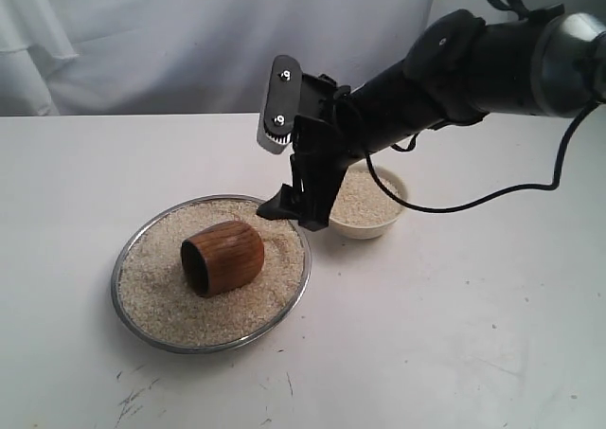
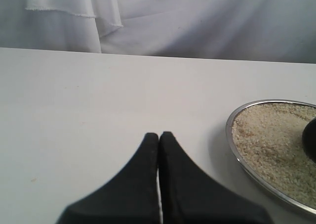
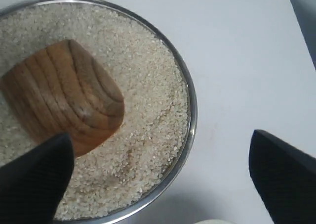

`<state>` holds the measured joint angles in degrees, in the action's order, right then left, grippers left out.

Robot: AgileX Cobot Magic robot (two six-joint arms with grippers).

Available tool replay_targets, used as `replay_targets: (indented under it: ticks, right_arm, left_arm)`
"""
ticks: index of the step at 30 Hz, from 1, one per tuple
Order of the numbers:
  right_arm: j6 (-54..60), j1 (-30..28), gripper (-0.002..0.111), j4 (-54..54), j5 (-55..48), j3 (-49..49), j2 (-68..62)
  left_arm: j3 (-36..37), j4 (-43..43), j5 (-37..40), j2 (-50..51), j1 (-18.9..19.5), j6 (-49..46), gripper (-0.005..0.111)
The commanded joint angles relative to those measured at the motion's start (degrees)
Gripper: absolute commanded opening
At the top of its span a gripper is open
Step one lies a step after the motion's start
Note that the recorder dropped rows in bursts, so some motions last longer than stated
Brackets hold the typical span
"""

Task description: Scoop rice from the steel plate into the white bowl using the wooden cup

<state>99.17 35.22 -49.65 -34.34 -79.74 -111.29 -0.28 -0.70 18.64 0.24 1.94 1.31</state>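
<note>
Status for you: the white bowl (image 1: pixel 371 228) already has rice in it, heaped to roughly rim level, so I'd judge at least one transfer is done. How many scoops that took I can't say. The wooden cup (image 1: pixel 223 257) is not in any grip. It lies on its side on the rice (image 1: pixel 166 301) in the steel plate (image 1: pixel 115 287), about mid-plate, mouth toward the plate's left side in the exterior view and base toward the bowl. Its inside reads dark and I can't make out any grains in it. The right gripper (image 1: pixel 294 213) hangs over the plate's far-right rim, between the cup and the bowl. Its fingers are spread wide and empty, and in the right wrist view the cup's base sits just inside one finger, not touching it. The left gripper (image 2: pixel 159 135) has its fingers pressed together with nothing between them. It's parked over bare table (image 1: pixel 454 334) with the plate rim off to one side, and you won't see that arm in the exterior view. Containers: the plate carries a full, fairly even bed of grains out to the rim, so there's plenty of stock left. The bowl sits just beside the plate on its far right, partly hidden behind the right gripper, and whether the two rims touch I can't tell. I see no spilled grains on the table. My read is you're either between scoops or finished. If the bowl needs more, what's left is to re-grasp the cup, drag it through the bed, carry it over and tip it.
</note>
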Motion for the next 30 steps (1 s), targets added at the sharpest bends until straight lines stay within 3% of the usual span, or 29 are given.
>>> replay_targets:
  ticks: [1, 7, 19, 30]
  right_arm:
    - [3.73, -0.23, 0.087, 0.31, -0.48, -0.16, -1.95]
    - [11.13, 0.02, 0.087, 1.43, -7.95, -0.16, -3.52]
    - [21.87, 3.05, 0.087, -1.82, -4.90, -0.26, -4.02]
    - [16.00, 6.36, 0.087, 1.47, -8.47, -9.79, -11.34]
  left_arm:
    - [0.28, 0.03, -0.37, -0.24, -0.16, 0.04, 0.000]
    - [0.28, 0.03, -0.37, -0.24, -0.16, 0.04, 0.000]
    - [0.28, 0.03, -0.37, -0.24, -0.16, 0.04, 0.000]
    - [0.28, 0.03, -0.37, -0.24, -0.16, 0.04, 0.000]
